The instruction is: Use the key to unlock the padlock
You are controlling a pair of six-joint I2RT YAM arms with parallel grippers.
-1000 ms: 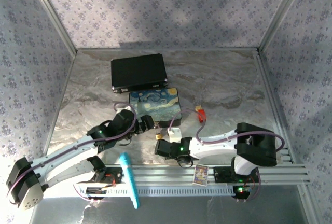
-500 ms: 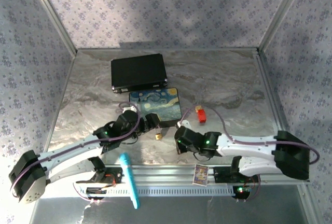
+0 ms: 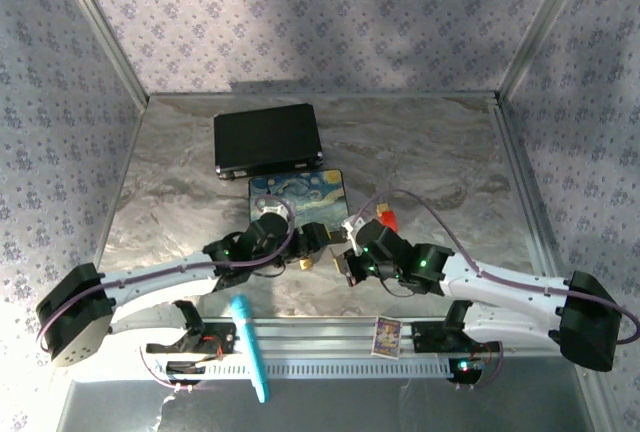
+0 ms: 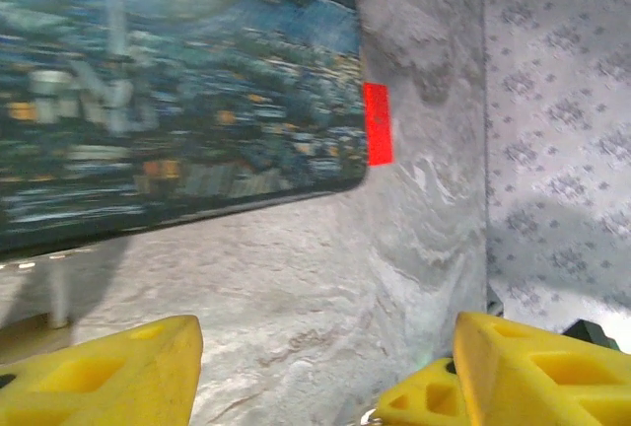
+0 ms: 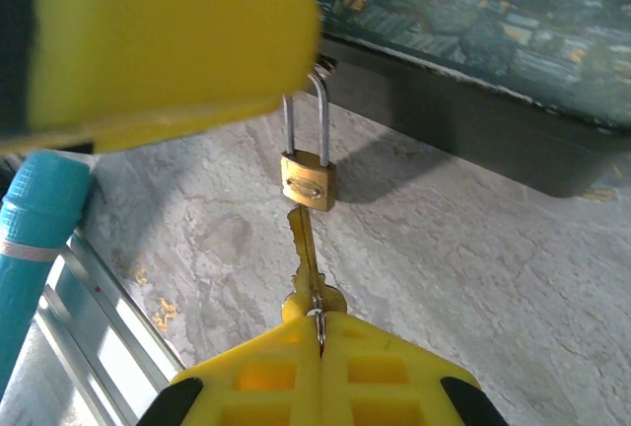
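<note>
The small brass padlock (image 5: 309, 181) hangs by its silver shackle from the front of the painted box (image 5: 473, 12), just above the table. My right gripper (image 5: 317, 319) is shut on the head of a brass-coloured key (image 5: 304, 239), whose tip is still short of the padlock's underside. From above, the padlock (image 3: 303, 263) sits between my left gripper (image 3: 318, 242) and my right gripper (image 3: 337, 264). My left gripper (image 4: 325, 387) is open with nothing between its fingers, and one yellow finger (image 5: 148, 41) hangs over the shackle. A red-headed key (image 3: 385, 219) lies right of the box.
A black case (image 3: 266, 139) lies behind the painted box (image 3: 300, 202). A teal pen (image 3: 250, 347) rests on the front rail, and a small card (image 3: 387, 334) is near the right base. Patterned walls close in the table.
My right arm has swung out to the right, bringing its gripper and key in line with the padlock. My left arm has reached further right along the box front.
</note>
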